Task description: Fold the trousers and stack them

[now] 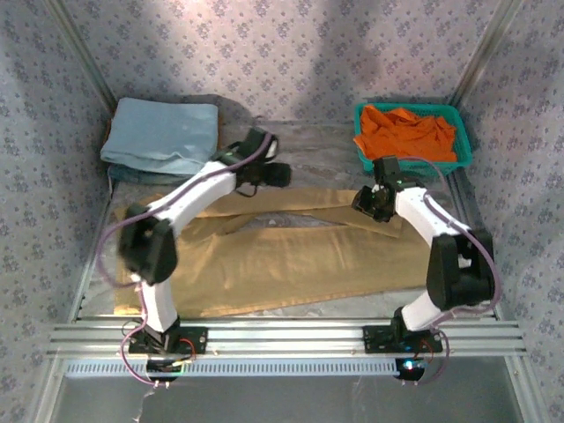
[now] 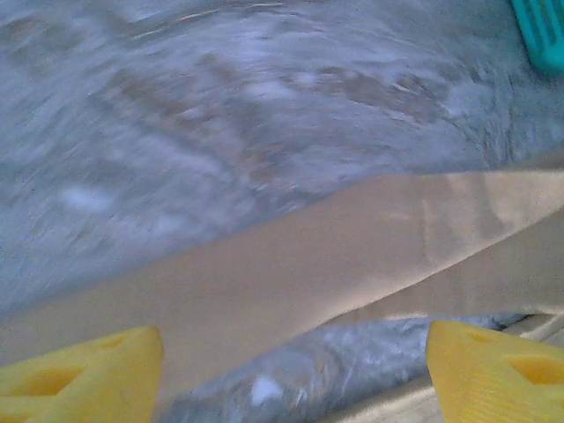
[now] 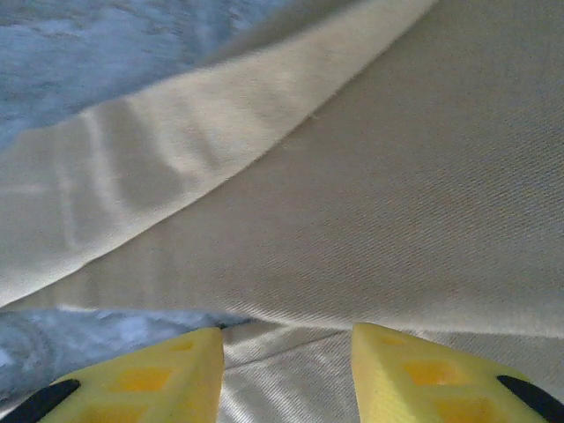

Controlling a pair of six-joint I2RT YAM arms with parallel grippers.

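Clearly, the trousers (image 1: 291,256) are laid out flat across the middle of the table (image 1: 317,145), with the legs running from left to right and one long fold of tan cloth lying slantwise along the far edge. The left gripper (image 1: 275,174) is held over that far edge, near the table's middle. In the left wrist view its yellow fingers (image 2: 79,374) are seen set wide apart, with nothing between them. A band of the trousers (image 2: 308,256) crosses below the left gripper (image 2: 295,339), and beyond it lies the crinkled, silvery table covering (image 2: 220,106) (much blurred in this view).

The right gripper (image 1: 368,203) is placed over the right end of the trousers. In the right wrist view its yellow fingertips (image 3: 150,374) are parted, and tan cloth (image 3: 397,203) is seen in the gap and all around the right gripper (image 3: 286,339). Whether the tips touch the cloth cannot be told for certain, but no fold appears to be pinched.

At the far left corner a light blue folded cloth (image 1: 163,132) is stacked, apart from the trousers. At the far right a teal basket (image 1: 414,165) is set, with a bright orange garment (image 1: 405,130) heaped inside it. A corner of the basket (image 2: 542,31) is caught by the left wrist camera.
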